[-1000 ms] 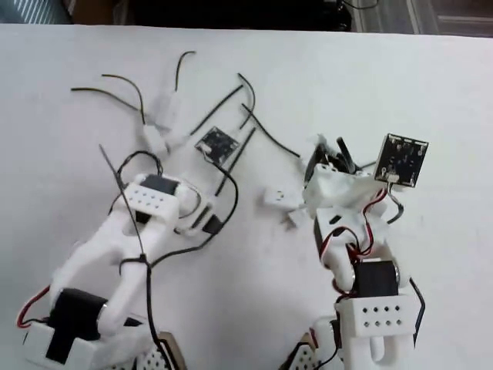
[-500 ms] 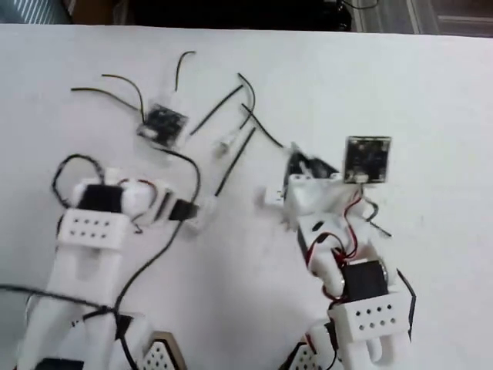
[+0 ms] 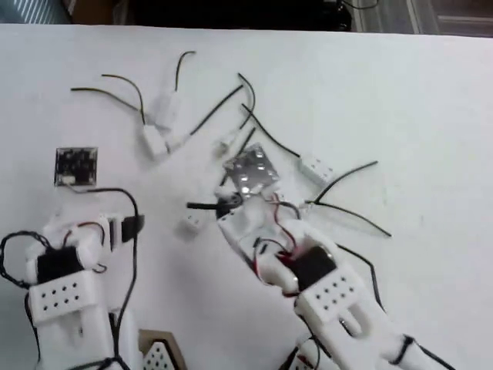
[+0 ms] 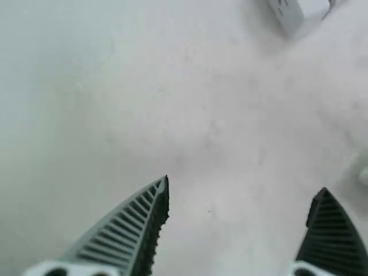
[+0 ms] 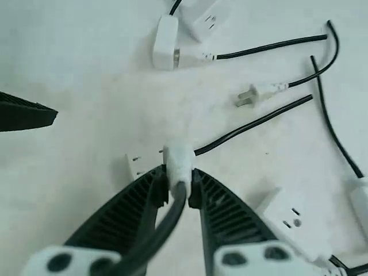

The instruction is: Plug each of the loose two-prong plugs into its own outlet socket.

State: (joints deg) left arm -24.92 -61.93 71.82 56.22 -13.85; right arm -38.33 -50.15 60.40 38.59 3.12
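Near the middle of the table (image 3: 431, 92) we see the right gripper (image 5: 177, 175) clamped on one plug (image 5: 176, 158), just beside a small socket (image 5: 133, 165). The left gripper (image 4: 244, 192) hangs spread apart over bare surface, with much free room around it. We count four plugs; one plug (image 5: 253, 95) lies loose.

Setting: most likely a robotics lab bench. Evidence: a plain white table (image 3: 431, 92) carries two white printed arms (image 3: 65, 301) with servo blocks and red-black wiring (image 3: 271, 258) left exposed. Bare camera boards (image 3: 75, 166) sit at the wrists. A plug (image 5: 253, 95) and a socket block (image 3: 316, 168) on cut-off black cords lie loose. Behind the table runs a dark room edge (image 3: 231, 11).
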